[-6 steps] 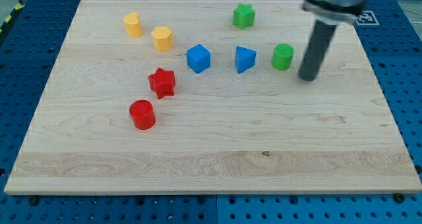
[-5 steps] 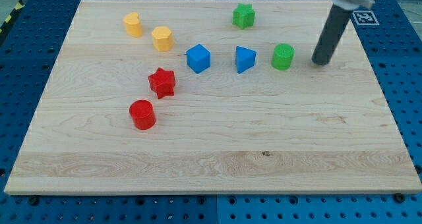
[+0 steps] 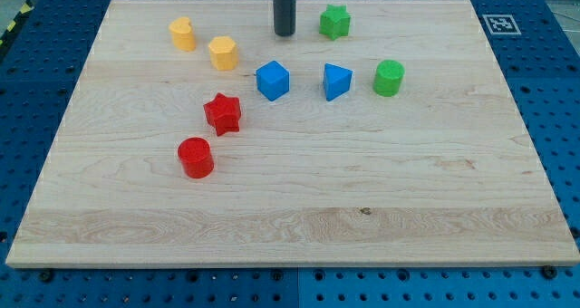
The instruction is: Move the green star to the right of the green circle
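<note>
The green star (image 3: 334, 22) is a small chunky block with stubby points, sitting flat near the top edge of the wooden worktop (image 3: 290, 217). The green circle (image 3: 389, 77) sits lower, toward the view's right — well apart from it. My tip (image 3: 285, 33) is just left of the star, not touching. No fingers here — just a bare rod holding nothing.

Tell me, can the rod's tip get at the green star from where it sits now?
Probably yes. My tip sits just to the view's left of the green star, with bare board between them and no block in the way.
</note>
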Controlling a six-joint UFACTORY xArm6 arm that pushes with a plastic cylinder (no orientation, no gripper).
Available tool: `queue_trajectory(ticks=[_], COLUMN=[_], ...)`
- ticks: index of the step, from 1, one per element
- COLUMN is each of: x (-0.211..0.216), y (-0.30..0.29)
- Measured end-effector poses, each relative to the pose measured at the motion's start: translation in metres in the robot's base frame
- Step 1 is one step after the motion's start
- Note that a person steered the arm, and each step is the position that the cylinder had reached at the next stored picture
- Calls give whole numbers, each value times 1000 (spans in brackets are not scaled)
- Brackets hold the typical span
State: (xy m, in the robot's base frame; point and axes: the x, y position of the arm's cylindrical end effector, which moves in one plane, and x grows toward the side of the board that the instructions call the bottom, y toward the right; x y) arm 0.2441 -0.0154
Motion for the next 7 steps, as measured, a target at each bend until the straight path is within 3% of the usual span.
queue_trajectory(ticks=[2, 4, 7], x=[-11, 34, 50], y=[86, 94, 116])
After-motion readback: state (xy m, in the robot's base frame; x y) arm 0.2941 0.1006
